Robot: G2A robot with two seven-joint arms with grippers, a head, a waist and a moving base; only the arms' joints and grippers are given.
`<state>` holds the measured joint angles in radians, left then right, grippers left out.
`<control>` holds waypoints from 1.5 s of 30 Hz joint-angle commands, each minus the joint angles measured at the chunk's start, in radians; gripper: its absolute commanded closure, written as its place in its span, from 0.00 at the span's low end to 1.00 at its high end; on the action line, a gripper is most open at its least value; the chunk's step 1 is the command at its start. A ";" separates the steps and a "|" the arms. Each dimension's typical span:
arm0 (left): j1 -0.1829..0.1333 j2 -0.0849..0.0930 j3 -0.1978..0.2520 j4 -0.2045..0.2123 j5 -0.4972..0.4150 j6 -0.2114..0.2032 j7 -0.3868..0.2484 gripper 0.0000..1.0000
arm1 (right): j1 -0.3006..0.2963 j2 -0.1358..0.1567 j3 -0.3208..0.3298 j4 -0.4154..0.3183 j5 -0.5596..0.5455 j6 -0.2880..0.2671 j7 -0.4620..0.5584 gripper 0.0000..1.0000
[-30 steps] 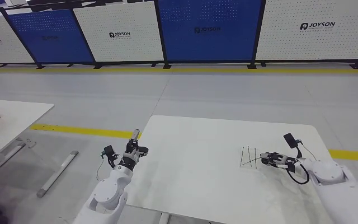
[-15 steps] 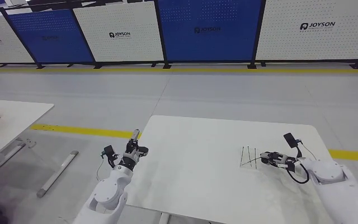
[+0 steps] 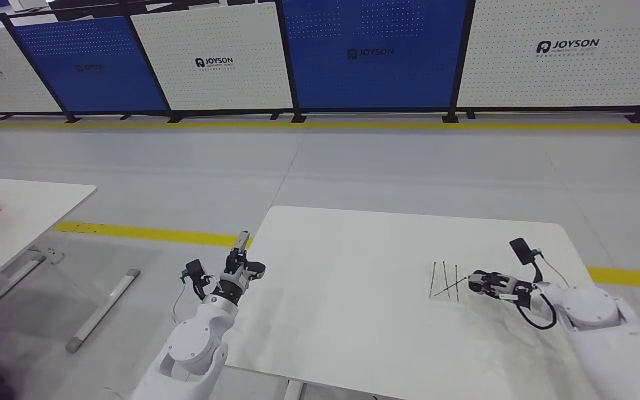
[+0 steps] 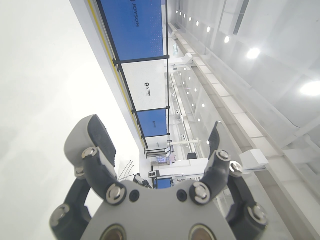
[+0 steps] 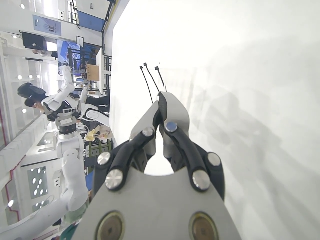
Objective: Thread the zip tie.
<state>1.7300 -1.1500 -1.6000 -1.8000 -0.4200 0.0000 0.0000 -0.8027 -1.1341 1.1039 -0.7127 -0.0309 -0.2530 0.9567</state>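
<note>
Holds one zip tie by its head end in the right claw, pinched shut. Stretches straight ahead of the fingertips, flat on the white worktop, with three more ties just beside. Holds the left claw spread wide, nothing between its fingers, well apart from the right claw.

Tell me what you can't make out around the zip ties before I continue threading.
Right wrist view: the tails of the zip ties run behind the right gripper; its shut jaws hide whether one is pinched.
Top view: the ties are too thin and small to tell heads from tails, or how they cross.
Left wrist view: the ties are tiny and far off, their near ends cut off by the left gripper.
</note>
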 commanded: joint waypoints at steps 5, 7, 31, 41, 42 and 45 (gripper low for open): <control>0.000 0.000 0.000 0.000 0.000 0.000 0.000 0.00 | -0.009 0.006 0.011 -0.009 0.000 -0.007 0.001 1.00; 0.000 0.000 0.000 0.000 0.000 0.000 0.000 0.00 | -0.012 0.008 0.014 -0.014 -0.001 -0.008 0.002 1.00; 0.000 0.000 0.000 0.000 0.000 0.000 0.000 0.00 | 0.005 0.005 -0.013 -0.060 -0.055 0.076 -0.010 0.82; 0.000 0.000 0.000 0.000 0.000 0.000 0.000 0.00 | 0.027 -0.008 -0.040 -0.030 -0.068 0.088 -0.027 0.85; 0.000 0.000 0.000 0.000 0.000 0.000 0.000 0.00 | 0.029 -0.009 -0.042 -0.028 -0.069 0.088 -0.028 0.84; 0.000 0.000 0.000 0.000 0.000 0.000 0.000 0.00 | 0.033 -0.010 -0.045 -0.024 -0.072 0.087 -0.028 0.84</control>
<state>1.7300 -1.1500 -1.6000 -1.8000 -0.4200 0.0000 0.0000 -0.7705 -1.1440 1.0598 -0.7376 -0.1018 -0.1659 0.9285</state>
